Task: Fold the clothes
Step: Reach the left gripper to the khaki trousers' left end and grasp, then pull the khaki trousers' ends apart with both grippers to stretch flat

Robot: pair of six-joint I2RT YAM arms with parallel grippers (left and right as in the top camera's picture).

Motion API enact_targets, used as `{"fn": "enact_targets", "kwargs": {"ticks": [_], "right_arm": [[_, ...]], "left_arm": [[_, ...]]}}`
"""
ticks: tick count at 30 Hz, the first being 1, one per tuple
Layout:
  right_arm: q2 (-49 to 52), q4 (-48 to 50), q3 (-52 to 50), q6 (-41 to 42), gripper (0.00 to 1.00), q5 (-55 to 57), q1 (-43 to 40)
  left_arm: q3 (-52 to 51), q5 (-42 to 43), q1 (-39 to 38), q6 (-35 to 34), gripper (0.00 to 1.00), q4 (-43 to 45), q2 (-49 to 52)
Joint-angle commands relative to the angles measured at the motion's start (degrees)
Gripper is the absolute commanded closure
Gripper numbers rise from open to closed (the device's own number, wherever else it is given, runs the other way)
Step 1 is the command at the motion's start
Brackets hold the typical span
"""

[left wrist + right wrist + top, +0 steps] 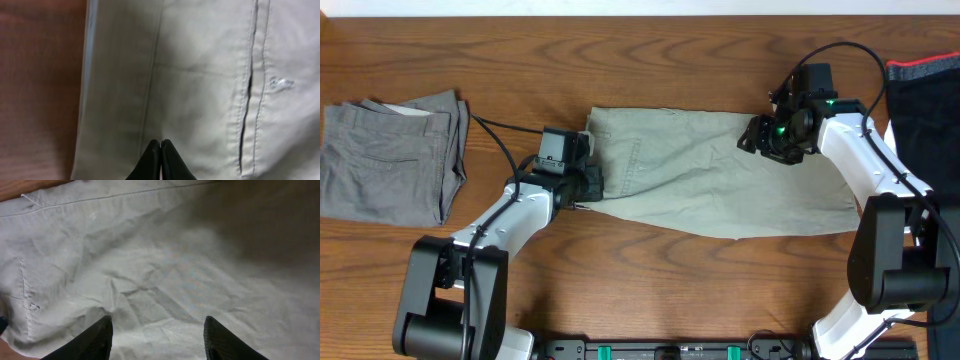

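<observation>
The pale khaki-green pair lies flat across the middle of the table, waistband to the left. My left gripper is at its waistband edge. In the left wrist view the fingers are shut tip to tip over the cloth, beside a pocket seam, with no cloth visibly pinched. My right gripper hovers over the upper right part of the pair. In the right wrist view its fingers are open, with wrinkled cloth below. The mid-grey pair lies folded at the far left.
A dark garment with a red band lies at the right edge, partly under the right arm. Bare wood table runs along the front. A black cable loops from the left gripper back along the left arm.
</observation>
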Motion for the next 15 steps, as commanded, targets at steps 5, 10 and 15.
{"fn": "enact_targets", "kwargs": {"ticks": [5, 10, 15], "right_arm": [[-0.5, 0.13, 0.39, -0.66, 0.44, -0.44, -0.07], [-0.5, 0.09, 0.39, -0.66, 0.44, -0.46, -0.07], [-0.5, -0.59, 0.39, -0.68, 0.44, -0.44, -0.07]], "left_arm": [[0.9, -1.6, 0.28, 1.42, 0.94, -4.13, 0.42], [0.74, -1.57, 0.28, 1.4, 0.94, -5.64, 0.96], [0.74, -1.27, 0.28, -0.96, 0.94, -8.26, 3.17]]}}
